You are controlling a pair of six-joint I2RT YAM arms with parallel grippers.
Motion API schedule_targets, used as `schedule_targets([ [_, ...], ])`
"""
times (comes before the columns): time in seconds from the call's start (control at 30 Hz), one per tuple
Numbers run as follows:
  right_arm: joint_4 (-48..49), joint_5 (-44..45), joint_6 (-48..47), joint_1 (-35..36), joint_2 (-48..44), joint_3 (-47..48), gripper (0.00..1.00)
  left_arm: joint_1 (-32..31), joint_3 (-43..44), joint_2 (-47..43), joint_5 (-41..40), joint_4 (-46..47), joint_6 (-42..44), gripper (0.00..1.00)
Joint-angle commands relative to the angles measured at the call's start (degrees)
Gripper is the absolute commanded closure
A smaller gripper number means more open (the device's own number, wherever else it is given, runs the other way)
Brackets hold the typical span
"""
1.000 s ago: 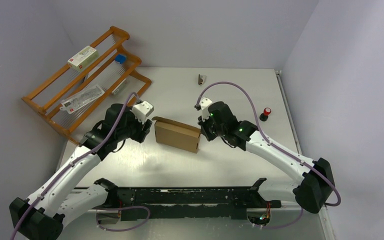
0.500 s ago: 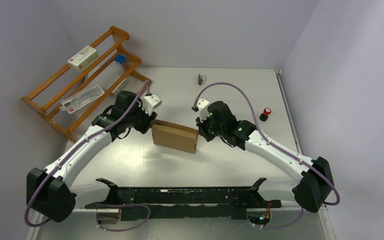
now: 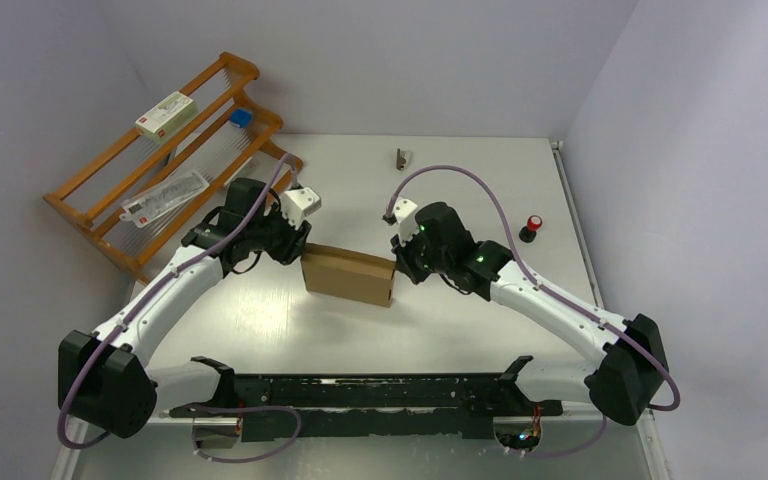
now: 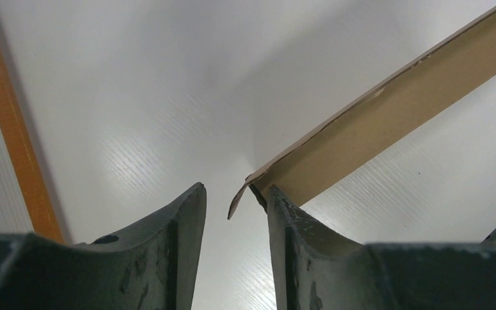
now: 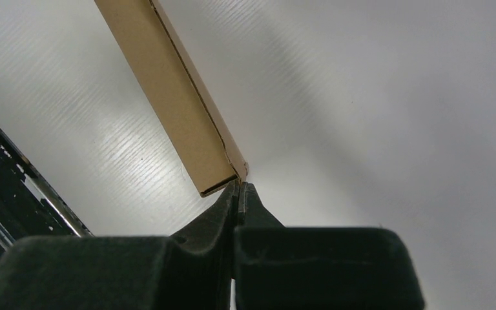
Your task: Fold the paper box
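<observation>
Paper box (image 3: 348, 277) sits mid-counter (image 3: 480, 180) between my two arms. It is a shallow brown cardboard shape with its narrow side up and one broad face toward the arm bases.

My left gripper (image 4: 232, 194) is at the box's far-left corner. Its jaws stand partly open with a clear gap. In the left wrist view a small curled lip of cardboard at that corner pokes into the gap. The right-hand finger (image 4: 297, 226) touches the corner and the other finger stands clear of it, so nothing is clamped on this side.

My right gripper (image 5: 237, 187) is at the opposite end, on the box's far-right corner. Its jaws are pressed fully together. The tips meet the corner just where the thin edge of the top panel runs down to them. I cannot tell whether a sliver of that edge is nipped between the tips or they only butt against it.

Off to the far left a wooden rack (image 3: 175, 150) leans by the wall, well apart from the paper box, with a white carton (image 3: 165, 113) on its upper tier. A small red-topped object (image 3: 533, 224) stands near the counter's right edge.
</observation>
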Motion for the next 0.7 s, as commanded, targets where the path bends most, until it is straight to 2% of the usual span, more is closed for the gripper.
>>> schedule_targets([
  [0.0,-0.6,-0.9,-0.2,-0.2,-1.1,-1.1,1.00,0.5,1.4,0.7,3.6,1.5,0.9,0.59],
  [0.17,-0.8,-0.1,0.3,-0.2,-1.7,-1.1,1.00,0.5,1.2,0.2,3.9,0.8,-0.4,0.78],
  [0.37,-1.0,0.1,2.0,-0.2,-2.1,-0.4,1.00,0.4,1.1,-2.2,3.7,0.0,-3.7,0.91],
  [0.47,-1.0,1.0,4.2,-0.2,-2.2,0.0,1.00,0.5,1.1,-3.1,2.8,-0.4,-8.1,0.95],
  [0.67,-2.6,4.3,10.2,-0.1,-1.5,1.8,1.00,0.4,-1.2,-4.3,2.1,-1.0,-20.6,0.95],
])
